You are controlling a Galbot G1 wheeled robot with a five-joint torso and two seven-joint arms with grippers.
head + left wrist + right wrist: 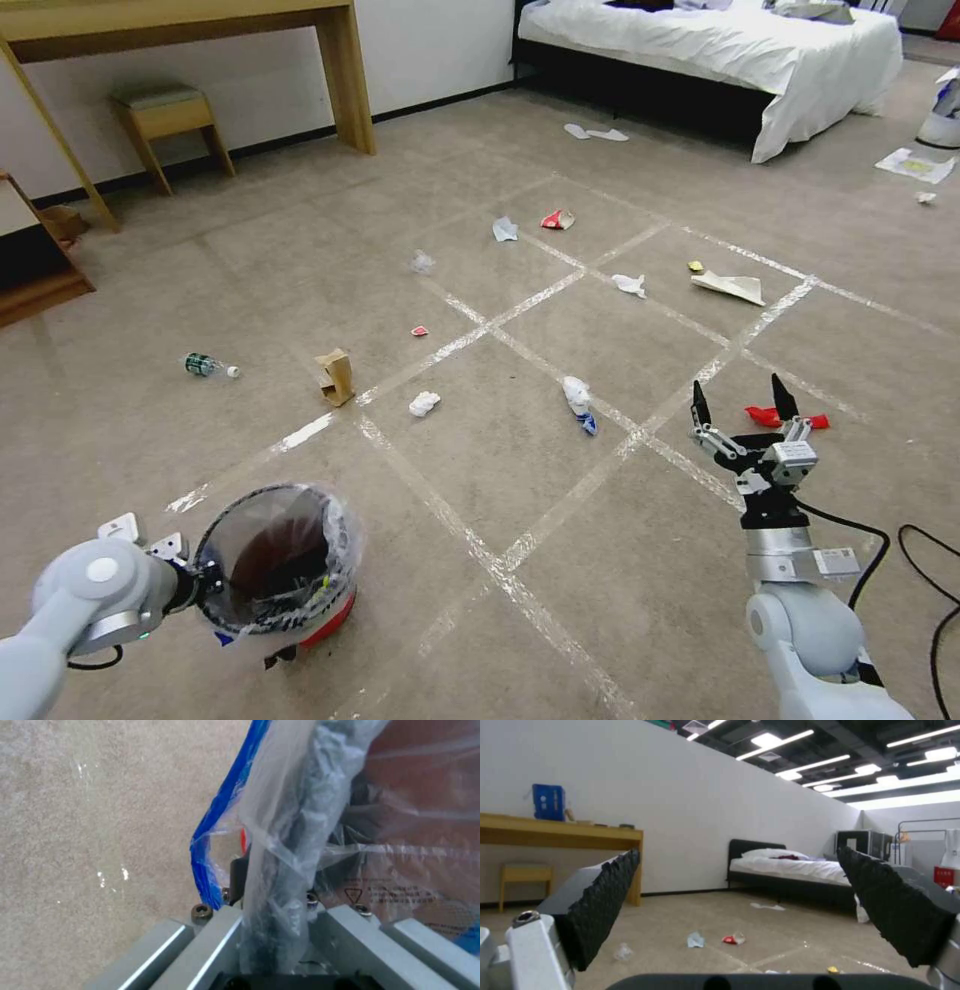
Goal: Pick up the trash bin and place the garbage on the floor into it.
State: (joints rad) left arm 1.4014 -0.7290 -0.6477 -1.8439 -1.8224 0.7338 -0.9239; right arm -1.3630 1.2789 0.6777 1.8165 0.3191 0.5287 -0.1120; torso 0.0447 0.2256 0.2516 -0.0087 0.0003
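- The trash bin (275, 565) is held low at the robot's left, tipped so that its dark mouth faces up and forward, with its red lower body close to the floor (560, 520); whether it rests on the carpet or hangs just clear cannot be told.
- The left gripper (200, 580) is clamped on the bin's rim, and in the left wrist view the rim and the crinkly clear plastic bag (280, 843) are seen pinched between the grey fingers (350, 930).
- The right gripper (745, 400) is held above the carpet at the robot's right with its jaws wide apart and nothing between them; a red wrapper (765, 416) lies just beyond it.
- The garbage is scattered well ahead: a brown paper bag (335, 377), a small plastic bottle (208, 366), a crumpled white tissue (424, 403) and a crushed paper cup (557, 219), among other scraps.
- A slip is judged the main risk: slick film lies under the fingers, so the rim could slide out if the bin is swung or loaded.
- The bag could be dragged off the rim by the same pinch, and dropped litter would then fall beside the liner.
- Thin, flat pieces on short pile may be missed, or pushed along, by the open jaws.
- A black cable (925, 590) lies on the carpet at the right and could be snagged while driving.
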